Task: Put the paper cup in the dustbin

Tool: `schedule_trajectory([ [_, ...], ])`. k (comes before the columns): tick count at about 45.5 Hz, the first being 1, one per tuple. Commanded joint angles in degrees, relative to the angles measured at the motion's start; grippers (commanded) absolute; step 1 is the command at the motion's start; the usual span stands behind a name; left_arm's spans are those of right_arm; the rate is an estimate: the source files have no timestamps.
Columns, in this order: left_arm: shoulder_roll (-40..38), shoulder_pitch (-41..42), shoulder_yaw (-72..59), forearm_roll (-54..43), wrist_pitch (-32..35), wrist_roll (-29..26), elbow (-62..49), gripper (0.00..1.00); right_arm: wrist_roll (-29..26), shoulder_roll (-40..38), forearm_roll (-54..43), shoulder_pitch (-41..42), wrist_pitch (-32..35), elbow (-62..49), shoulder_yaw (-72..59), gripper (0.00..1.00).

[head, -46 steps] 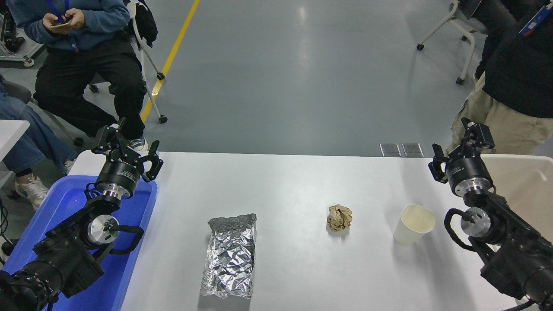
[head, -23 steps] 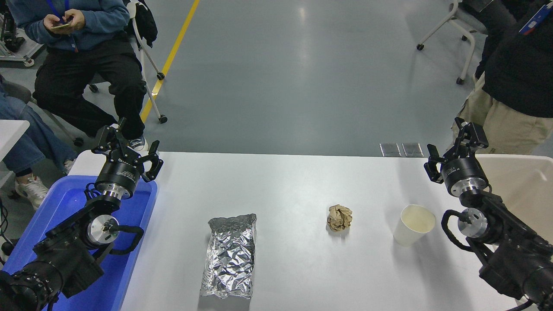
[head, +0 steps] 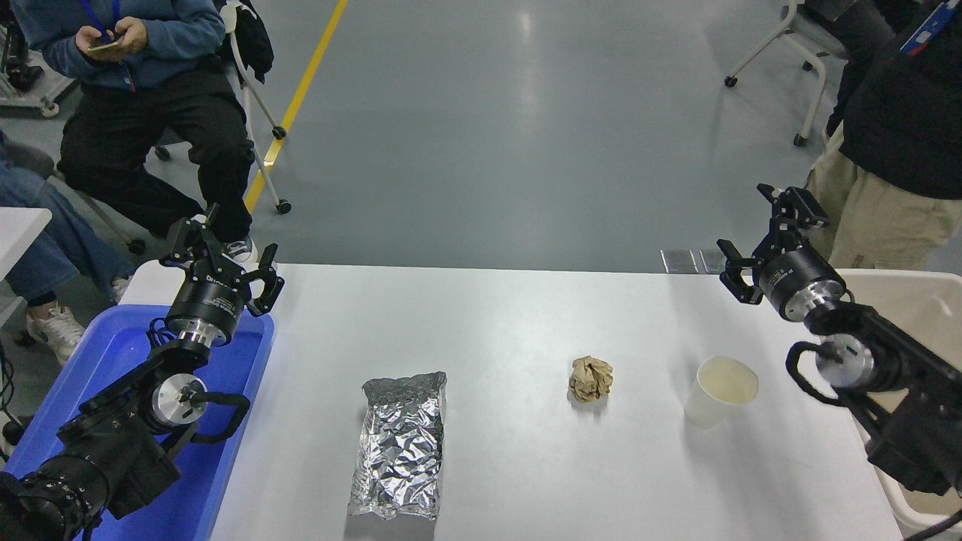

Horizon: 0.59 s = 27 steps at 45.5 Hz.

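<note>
The white paper cup (head: 719,391) stands upright on the white table (head: 496,323), right of centre, cream inside showing. The beige dustbin (head: 926,315) sits at the table's right end, partly hidden behind my right arm. My right gripper (head: 755,225) is open and empty, raised above the table's far right edge, up and right of the cup and apart from it. My left gripper (head: 219,252) is open and empty, parked at the far left above the blue tray.
A crumpled brown paper ball (head: 591,378) lies left of the cup. A silver foil pouch (head: 398,445) lies at the centre front. A blue tray (head: 113,361) sits under the left arm. One person sits far left (head: 143,83), another stands far right (head: 894,135).
My right gripper has risen and swung left and away over the far table edge, its arm lifting off the area beside the cup. The cup and left arm have not moved.
</note>
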Motion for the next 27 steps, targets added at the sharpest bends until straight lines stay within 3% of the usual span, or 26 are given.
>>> schedule_trajectory([
  [1,0.0,0.0,0.0,0.0,0.0,0.0,0.0,1.00,-1.3,-10.1,-2.4,9.8,3.5,6.8,-17.7,1.00],
  [11,0.0,0.1,0.0,0.0,0.0,0.0,0.0,1.00,-1.3,-14.9,-14.1,23.1,5.4,9.8,-34.9,1.00],
  [27,0.0,0.0,0.0,-0.1,0.0,0.0,0.0,1.00,-1.4,-18.3,-36.1,31.9,14.1,11.2,-42.2,0.99],
])
